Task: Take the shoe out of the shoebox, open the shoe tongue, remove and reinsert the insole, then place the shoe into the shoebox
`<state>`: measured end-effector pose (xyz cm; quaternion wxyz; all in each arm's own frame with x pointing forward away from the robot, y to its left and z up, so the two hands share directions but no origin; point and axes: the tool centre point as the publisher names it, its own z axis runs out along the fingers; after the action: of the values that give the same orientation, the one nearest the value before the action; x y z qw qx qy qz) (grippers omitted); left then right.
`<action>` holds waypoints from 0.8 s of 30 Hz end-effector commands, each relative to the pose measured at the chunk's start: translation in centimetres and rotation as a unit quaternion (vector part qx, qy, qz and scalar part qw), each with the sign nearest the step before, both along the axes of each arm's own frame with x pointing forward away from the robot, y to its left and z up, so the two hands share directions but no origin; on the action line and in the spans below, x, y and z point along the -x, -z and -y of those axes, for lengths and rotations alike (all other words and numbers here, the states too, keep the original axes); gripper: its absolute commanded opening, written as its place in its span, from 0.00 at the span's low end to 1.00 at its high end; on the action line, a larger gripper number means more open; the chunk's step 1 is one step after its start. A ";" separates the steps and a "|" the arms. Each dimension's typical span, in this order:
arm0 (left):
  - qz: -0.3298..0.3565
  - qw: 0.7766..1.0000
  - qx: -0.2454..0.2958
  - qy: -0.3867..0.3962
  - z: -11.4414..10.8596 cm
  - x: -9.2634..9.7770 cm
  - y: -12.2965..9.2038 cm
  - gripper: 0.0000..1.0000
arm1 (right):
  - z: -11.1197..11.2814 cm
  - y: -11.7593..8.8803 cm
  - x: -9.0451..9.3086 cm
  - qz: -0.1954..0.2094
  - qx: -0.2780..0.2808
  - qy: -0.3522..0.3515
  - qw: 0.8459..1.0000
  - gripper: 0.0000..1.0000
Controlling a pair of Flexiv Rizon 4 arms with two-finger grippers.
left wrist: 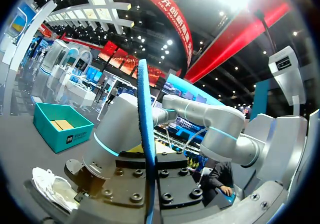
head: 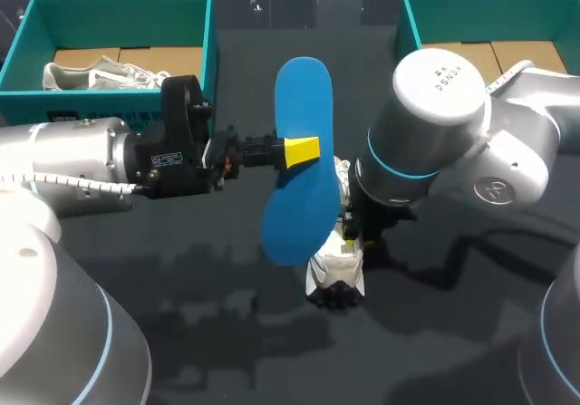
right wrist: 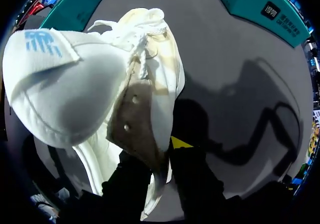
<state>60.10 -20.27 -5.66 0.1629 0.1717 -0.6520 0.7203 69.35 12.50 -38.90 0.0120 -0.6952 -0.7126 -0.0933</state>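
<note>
One dark table [head: 227, 342] carrying a teal left shoebox [head: 210, 47] with a spare shoe [head: 100, 74] inside, and a teal right shoebox [head: 410, 26] with a small printed label [left wrist: 75, 138] on its outer wall. One white shoe [head: 335, 265] at the table's centre, tongue [right wrist: 55, 83] marked with a blue logo [right wrist: 42, 41], side wall clamped in the right hand [right wrist: 161, 166]. One blue insole [head: 304, 88], upright in the air high above the shoe, clamped in the left hand [head: 302, 149].
</note>
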 end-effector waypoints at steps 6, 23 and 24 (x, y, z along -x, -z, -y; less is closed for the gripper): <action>0.000 1.000 0.001 -0.002 0.0 0.2 0.1 0.00 | 0.7 -3.6 0.5 0.010 -0.027 0.009 1.000 1.00; 0.000 1.000 0.001 -0.002 0.0 0.2 0.1 0.00 | 1.5 -6.6 0.1 0.014 -0.150 -0.025 0.988 1.00; 0.047 0.999 -0.004 -0.006 0.3 -0.1 0.2 0.00 | 1.5 -6.7 0.2 0.017 -0.169 -0.025 0.985 1.00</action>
<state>60.10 -20.26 -5.67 0.1602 0.1697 -0.6531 0.7204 69.60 11.39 -31.80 0.0754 -0.6773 -0.7126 -0.1667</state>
